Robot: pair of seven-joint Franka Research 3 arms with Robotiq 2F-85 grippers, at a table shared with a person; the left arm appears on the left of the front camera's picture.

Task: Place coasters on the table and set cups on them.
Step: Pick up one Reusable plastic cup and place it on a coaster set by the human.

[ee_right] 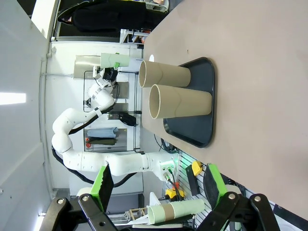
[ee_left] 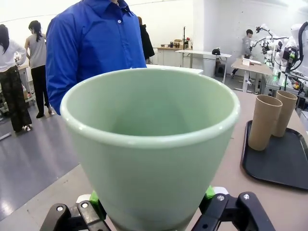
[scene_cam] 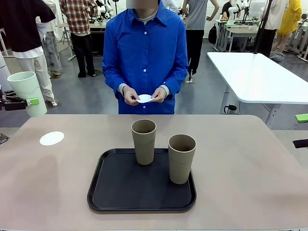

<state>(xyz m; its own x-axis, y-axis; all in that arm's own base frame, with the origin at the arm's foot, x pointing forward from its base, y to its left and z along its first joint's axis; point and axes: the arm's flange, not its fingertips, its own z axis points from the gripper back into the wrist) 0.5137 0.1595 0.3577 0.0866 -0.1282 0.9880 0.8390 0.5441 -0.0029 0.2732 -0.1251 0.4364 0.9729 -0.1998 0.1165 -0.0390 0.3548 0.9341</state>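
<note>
Front view: beige table [scene_cam: 250, 168] carries a black tray [scene_cam: 120, 192]; left hand [ee_left: 151, 195] clamps the mint cup [ee_left: 149, 144], right hand [ee_right: 159, 180] wide.

1. Black tray [scene_cam: 120, 192] — rectangular, rounded corners, raised rim. It lies flat, low in the middle of the front view.
2. Person in a blue button-up shirt [scene_cam: 144, 53] stands straight behind the tray, facing the camera.
3. White table [scene_cam: 260, 77] with a rounded corner stands behind at the right, well apart from the tray.
4. Small dark object [scene_cam: 231, 109] on the grey floor [scene_cam: 86, 96], just beside the white table's leg — too small to identify.
5. Background: person in a plaid shirt [scene_cam: 77, 19] upper left, person in a yellow top [scene_cam: 290, 17] upper right, both standing. Grey benches [scene_cam: 236, 29] stand near the latter.
</note>
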